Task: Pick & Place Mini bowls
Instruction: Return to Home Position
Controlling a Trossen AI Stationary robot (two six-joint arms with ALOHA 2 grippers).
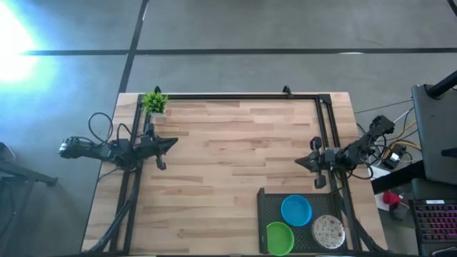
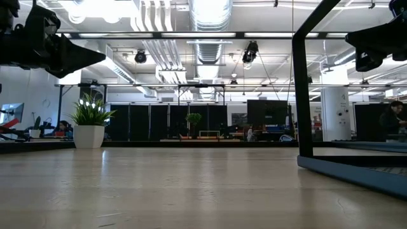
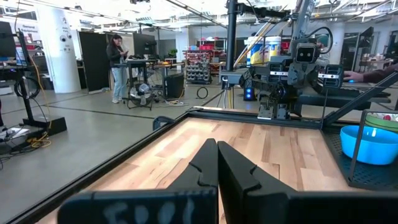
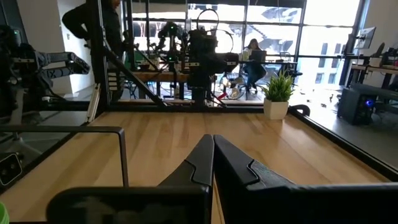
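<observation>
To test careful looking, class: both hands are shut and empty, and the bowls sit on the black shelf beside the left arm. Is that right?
No: the high view shows the green bowl, blue bowl and white bowl on the shelf beside the right arm, not the left. The left hand and right hand are shut and empty.

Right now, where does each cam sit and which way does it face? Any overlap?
High view: overhead, straight down on the table; shows left gripper, right gripper, shelf with mini bowls.
Low view: table-top height, level across the wood to the potted plant; left arm and right arm overhang the top corners.
Left wrist view: faces the right arm across the table; own shut fingers in front.
Right wrist view: faces the left arm and plant; own shut fingers too.
Shared: wrist views face each other; plant in three views.
</observation>
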